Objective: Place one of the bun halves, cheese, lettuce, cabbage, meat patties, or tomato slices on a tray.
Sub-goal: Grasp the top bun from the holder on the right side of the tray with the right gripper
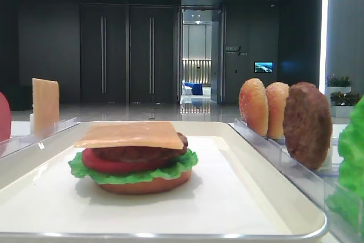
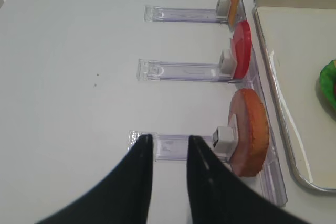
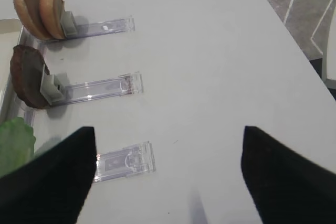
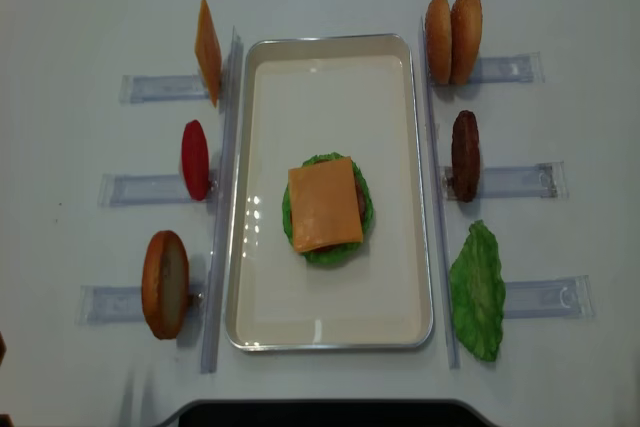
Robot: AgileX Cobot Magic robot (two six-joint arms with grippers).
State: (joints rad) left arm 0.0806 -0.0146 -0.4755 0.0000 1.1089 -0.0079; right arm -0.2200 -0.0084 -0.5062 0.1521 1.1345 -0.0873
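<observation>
The tray (image 4: pixel 330 332) lies at the middle of the table (image 4: pixel 560 7). In the tray's centre sits a stack: cheese (image 4: pixel 325 204) on top, lettuce (image 4: pixel 330 252) beneath it. Along the tray's left rim stand, from far edge to near edge, a cheese slice (image 4: pixel 207 50), a tomato slice (image 4: pixel 195 159) and a bun half (image 4: pixel 165 284). Along its right rim stand two bun halves (image 4: pixel 453 37), a meat patty (image 4: pixel 465 155) and a lettuce leaf (image 4: pixel 478 290).

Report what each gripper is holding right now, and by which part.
Nothing is held. The left gripper and right gripper both hang over bare table, jaws apart with nothing between them.
</observation>
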